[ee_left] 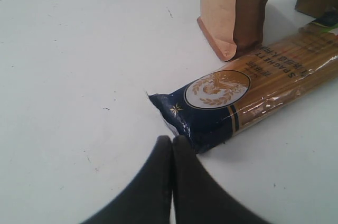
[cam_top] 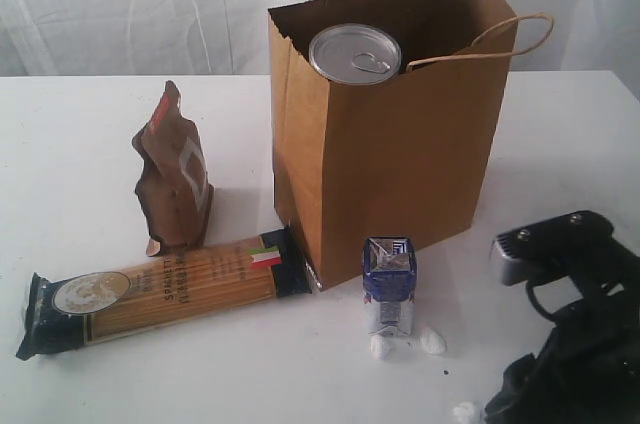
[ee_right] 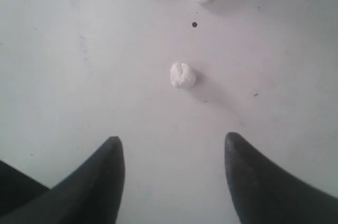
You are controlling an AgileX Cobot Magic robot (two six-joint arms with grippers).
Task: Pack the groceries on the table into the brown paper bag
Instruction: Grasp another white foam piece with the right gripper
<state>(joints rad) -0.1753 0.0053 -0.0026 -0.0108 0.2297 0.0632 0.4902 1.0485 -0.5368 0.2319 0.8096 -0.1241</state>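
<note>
Table (cam_top: pixel 70 374): wide white top, carries everything.

Brown paper bag (cam_top: pixel 400 174): upright, mouth open, centre-back in ext view.

Progress, biggest first:
- Spaghetti packet (cam_top: pixel 160 299): not packed. Lies flat at 8 o'clock from the bag, its striped end touching the bag's base corner.
- Brown pouch (cam_top: pixel 175 179): not packed. Stands crumpled at 9 o'clock from the bag, just behind the packet.
- Silver can (cam_top: pixel 355 52): packed. Sits in the bag mouth w/ its lid about level w/ the rim. It rides high, so prob. sth is under it, but the inside isn't visible.
- Blue carton (cam_top: pixel 388 284): not packed. Upright at 6 o'clock, just in front of the bag.
- Clear jar and yellow bottle: in no view. Maybe down in the bag, can't tell.

So 1 item is surely in and 3 are surely out; roughly a third to half done by my guess.

What each view adds:
- Ext view: whole layout, plus the right arm (cam_top: pixel 570 344) low at 4 o'clock from the bag. It shows neither gripper's tips.
- L wrist view: left gripper (ee_left: pixel 172 140), fingers pressed together on nothing, tips just short of the packet's dark end (ee_left: pixel 200 118); pouch base beyond it.
- R wrist view: right gripper (ee_right: pixel 171 147), fingers apart and empty, over bare table. A white crumb (ee_right: pixel 182 75) lies ahead of it and two more sit farther on, the same bits that lie by the carton's foot in ext view
</note>
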